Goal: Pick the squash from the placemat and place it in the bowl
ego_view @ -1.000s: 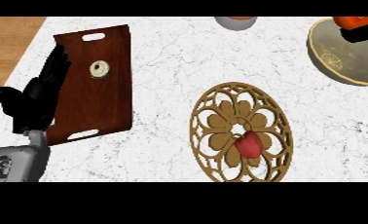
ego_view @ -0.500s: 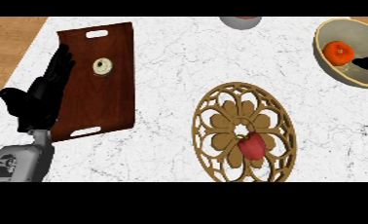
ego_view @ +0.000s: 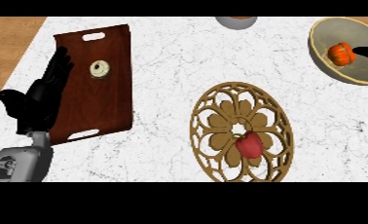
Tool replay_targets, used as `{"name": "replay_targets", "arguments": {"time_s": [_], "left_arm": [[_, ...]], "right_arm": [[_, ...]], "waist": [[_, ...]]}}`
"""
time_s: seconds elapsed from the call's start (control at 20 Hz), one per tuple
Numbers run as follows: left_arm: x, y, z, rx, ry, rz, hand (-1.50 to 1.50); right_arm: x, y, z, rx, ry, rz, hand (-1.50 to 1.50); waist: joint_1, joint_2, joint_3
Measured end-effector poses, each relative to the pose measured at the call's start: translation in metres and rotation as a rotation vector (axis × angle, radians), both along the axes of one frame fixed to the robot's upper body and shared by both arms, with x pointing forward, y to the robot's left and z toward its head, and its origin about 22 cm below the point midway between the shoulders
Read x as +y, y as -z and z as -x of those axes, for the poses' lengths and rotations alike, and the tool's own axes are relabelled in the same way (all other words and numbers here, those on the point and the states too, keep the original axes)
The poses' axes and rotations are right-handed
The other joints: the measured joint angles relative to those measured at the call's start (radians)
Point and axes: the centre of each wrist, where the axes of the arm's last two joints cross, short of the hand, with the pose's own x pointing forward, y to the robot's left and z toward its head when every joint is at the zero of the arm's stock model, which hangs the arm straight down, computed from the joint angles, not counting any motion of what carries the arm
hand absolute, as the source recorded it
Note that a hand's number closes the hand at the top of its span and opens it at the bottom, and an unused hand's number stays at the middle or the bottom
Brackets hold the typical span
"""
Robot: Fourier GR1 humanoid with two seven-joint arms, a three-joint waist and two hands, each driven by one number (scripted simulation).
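Left hand (ego_view: 42, 96) rests spread, holding nothing; squash (ego_view: 341, 54) lies in the bowl (ego_view: 321, 47), now further into view.

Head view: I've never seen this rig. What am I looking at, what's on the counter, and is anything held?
The camera sits at a humanoid robot's head, looking steeply down at a marble counter. The black shape at left is its left hand, open and resting over a wooden tray that carries a small round object. It holds nothing. The right hand is barely in view, at the right edge. An orange squash lies in the bowl. A red pepper lies on the round placemat. Another dish peeks in at the top.
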Motion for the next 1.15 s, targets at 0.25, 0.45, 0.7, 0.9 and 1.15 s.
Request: {"name": "replay_targets", "arguments": {"time_s": [0.25,0.45,0.7,0.9,1.15], "left_arm": [[0.006,-0.003,0.000,-0.001,-0.014,-0.003,0.00],[0.012,0.000,0.003,0.001,-0.018,-0.007,0.00],[0.015,0.003,0.006,0.003,-0.025,-0.009,0.00],[0.011,-0.001,0.004,0.002,-0.031,-0.009,0.00],[0.012,0.000,0.008,0.007,-0.026,-0.011,0.00]], "right_arm": [[-0.028,-0.011,0.018,-0.236,0.038,-0.193,-1.50],[-0.063,-0.002,0.054,-0.287,0.053,-0.269,-1.50],[-0.103,0.012,0.107,-0.303,0.040,-0.324,-1.50],[-0.123,0.018,0.140,-0.327,0.000,-0.384,-1.50],[-0.139,0.020,0.171,-0.372,-0.053,-0.417,-1.50]], "waist": [[-0.013,-0.004,-0.001],[-0.017,-0.006,-0.002],[-0.024,-0.008,-0.002],[-0.029,-0.011,-0.002],[-0.027,-0.013,-0.002]]}}
